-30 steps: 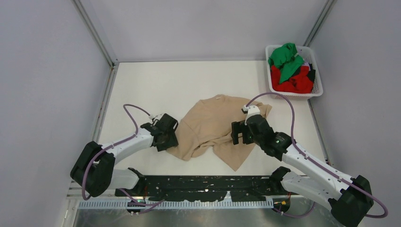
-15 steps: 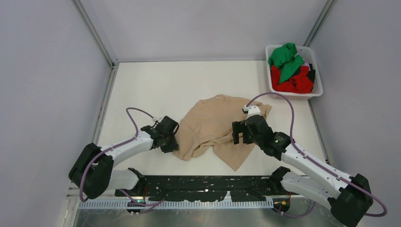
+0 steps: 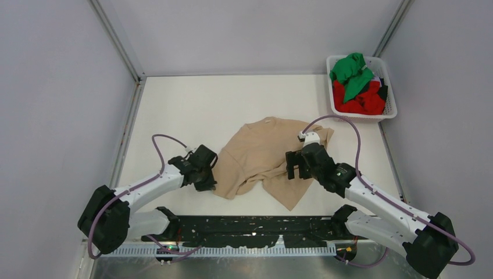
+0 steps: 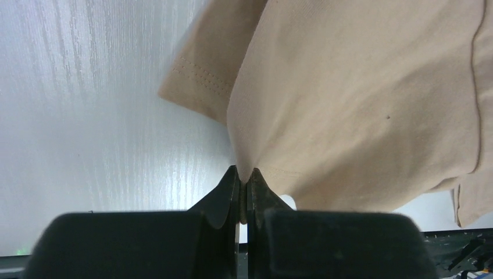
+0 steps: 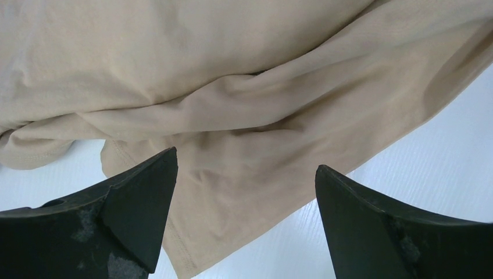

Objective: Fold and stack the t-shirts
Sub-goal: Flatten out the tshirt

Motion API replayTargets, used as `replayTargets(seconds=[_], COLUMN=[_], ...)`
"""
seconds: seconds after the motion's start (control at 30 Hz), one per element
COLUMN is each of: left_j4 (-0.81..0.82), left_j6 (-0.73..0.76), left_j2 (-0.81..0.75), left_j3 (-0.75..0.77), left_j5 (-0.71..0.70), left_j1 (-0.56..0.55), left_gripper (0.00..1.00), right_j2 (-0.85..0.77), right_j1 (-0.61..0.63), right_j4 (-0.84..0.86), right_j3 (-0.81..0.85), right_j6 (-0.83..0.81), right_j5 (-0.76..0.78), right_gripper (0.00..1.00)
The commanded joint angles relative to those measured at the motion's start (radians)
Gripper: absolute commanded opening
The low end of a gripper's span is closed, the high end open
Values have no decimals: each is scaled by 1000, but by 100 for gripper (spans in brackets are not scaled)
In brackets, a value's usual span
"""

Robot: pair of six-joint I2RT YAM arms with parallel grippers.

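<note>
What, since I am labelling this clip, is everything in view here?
beige t-shirt: one, tan, rumpled mid-table between the arms
green t-shirt: at least one, bright green, on top in the basket
red t-shirt: count unclear, red, under the green one
basket: one, white lattice, table's far right corner
table: one, white, under everything
left pincer: one, black, shut on the beige t-shirt's near left edge
right pincer: one, black, open over the beige t-shirt's right side
</note>
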Motion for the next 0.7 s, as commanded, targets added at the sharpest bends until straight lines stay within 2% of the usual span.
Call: replayTargets(seconds=[0.0,0.13,0.2,0.4,0.53,0.67], left_j4=[-14,48,67,62,68,82], left_j6=[24,50,63,86,101,117], left_j2=[-47,-95,-122,-213,-275,-311], left_j3=[31,42,51,73,87,102], left_j5=[-4,10,14,-59,-133,-176], left_j1=[-5,-5,-5,-4,-2,-2], left_gripper=[0,0,0,0,0,0], right_j2=[-7,-6,6,90,136,199], right_j1=[13,78,168,378,468,504], right_j4=[-4,-59,-127,-257,-232,-163], right_j3=[-6,23,39,41,17,-5], right_j6=[25,47,97,380,475,525], right_j5=[-1,17,36,58,46,34], right_gripper=[96,97,97,100,95,88])
